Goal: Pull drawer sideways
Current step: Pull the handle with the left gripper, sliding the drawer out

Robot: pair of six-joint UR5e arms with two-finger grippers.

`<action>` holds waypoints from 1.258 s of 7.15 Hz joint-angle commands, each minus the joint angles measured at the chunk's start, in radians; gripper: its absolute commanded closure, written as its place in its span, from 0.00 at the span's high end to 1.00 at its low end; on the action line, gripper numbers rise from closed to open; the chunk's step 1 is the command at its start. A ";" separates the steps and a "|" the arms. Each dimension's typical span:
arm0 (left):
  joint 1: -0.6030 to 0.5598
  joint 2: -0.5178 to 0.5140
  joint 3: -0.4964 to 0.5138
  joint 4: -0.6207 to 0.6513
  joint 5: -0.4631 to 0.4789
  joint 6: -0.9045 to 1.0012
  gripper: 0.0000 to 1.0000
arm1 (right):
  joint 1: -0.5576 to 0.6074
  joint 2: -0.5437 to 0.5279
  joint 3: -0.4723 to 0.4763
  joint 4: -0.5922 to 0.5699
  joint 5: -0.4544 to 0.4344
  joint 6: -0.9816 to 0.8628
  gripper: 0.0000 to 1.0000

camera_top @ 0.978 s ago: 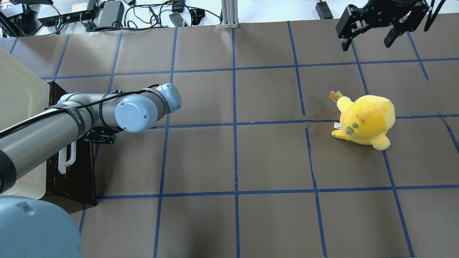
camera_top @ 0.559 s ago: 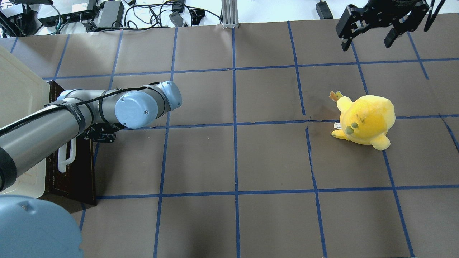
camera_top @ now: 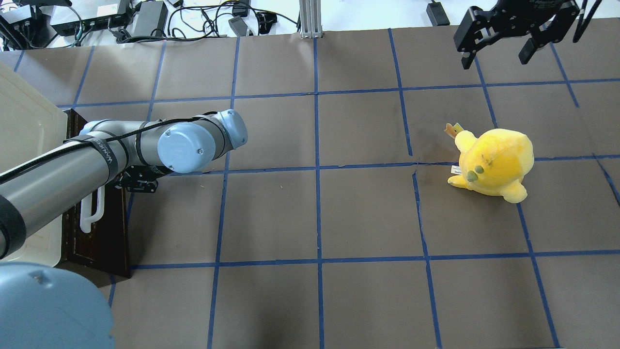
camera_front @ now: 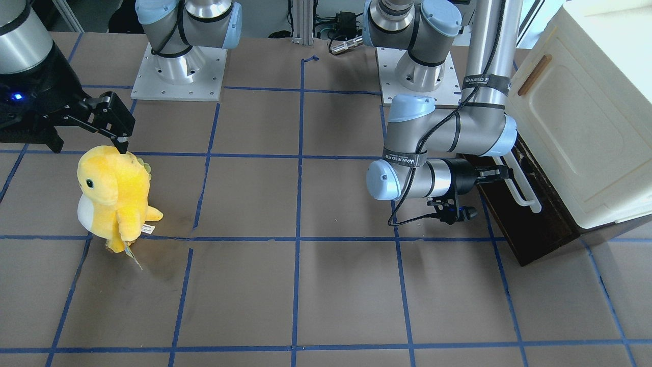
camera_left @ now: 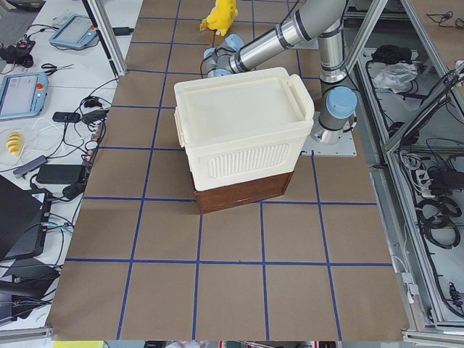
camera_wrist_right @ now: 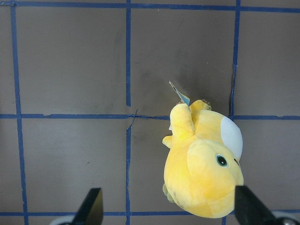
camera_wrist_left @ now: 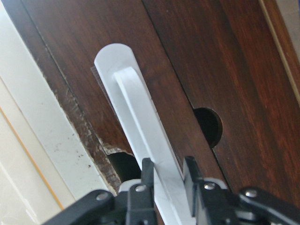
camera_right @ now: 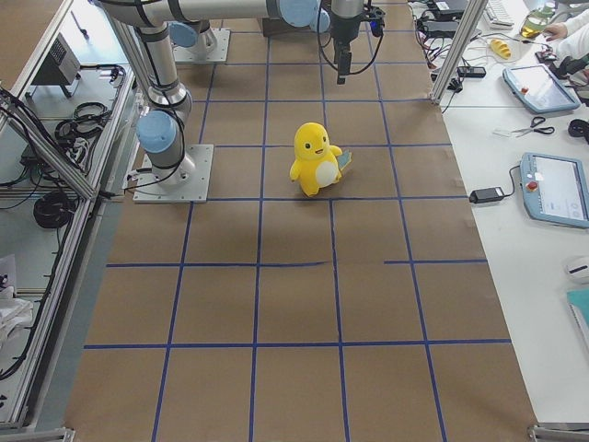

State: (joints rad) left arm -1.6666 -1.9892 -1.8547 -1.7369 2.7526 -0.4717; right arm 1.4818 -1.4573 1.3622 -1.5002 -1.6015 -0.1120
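Observation:
The drawer (camera_top: pixel 104 232) has a dark brown wooden front and a long white bar handle (camera_top: pixel 92 213). It sits at the bottom of a cream-white cabinet (camera_top: pixel 24 126) at the table's left edge. My left gripper (camera_wrist_left: pixel 166 164) is shut on the handle (camera_wrist_left: pixel 140 136), with one finger on each side of the bar. In the front-facing view the left gripper (camera_front: pixel 501 171) meets the handle (camera_front: pixel 524 196) near its far end, against the drawer front (camera_front: pixel 530 229). My right gripper (camera_top: pixel 503 46) is open and empty, held high over the far right of the table.
A yellow plush toy (camera_top: pixel 494 162) stands on the right side of the table, below the right gripper (camera_wrist_right: pixel 168 211). The cabinet (camera_front: pixel 586 127) has a small brown handle (camera_front: pixel 532 75) on its upper panel. Cables and power bricks (camera_top: pixel 145 19) lie past the far edge.
The left arm's elbow and wrist have shifted slightly right and away. The drawer front has barely moved. The right arm and the plush toy have not moved.

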 commanded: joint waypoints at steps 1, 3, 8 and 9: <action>-0.013 -0.006 0.012 -0.003 -0.001 0.001 0.05 | 0.000 0.000 0.000 0.000 0.000 0.000 1.00; -0.039 -0.005 0.017 -0.003 -0.001 0.001 0.05 | 0.000 0.000 0.000 0.000 0.000 0.000 1.00; -0.136 -0.019 0.072 -0.036 -0.034 0.016 0.05 | 0.000 0.000 0.000 0.000 0.000 0.000 1.00; -0.163 -0.019 0.075 -0.044 -0.031 0.021 0.05 | 0.000 0.000 0.000 0.000 0.000 0.000 1.00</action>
State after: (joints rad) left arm -1.8006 -2.0062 -1.7840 -1.7741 2.7196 -0.4545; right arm 1.4818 -1.4573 1.3622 -1.5002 -1.6015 -0.1120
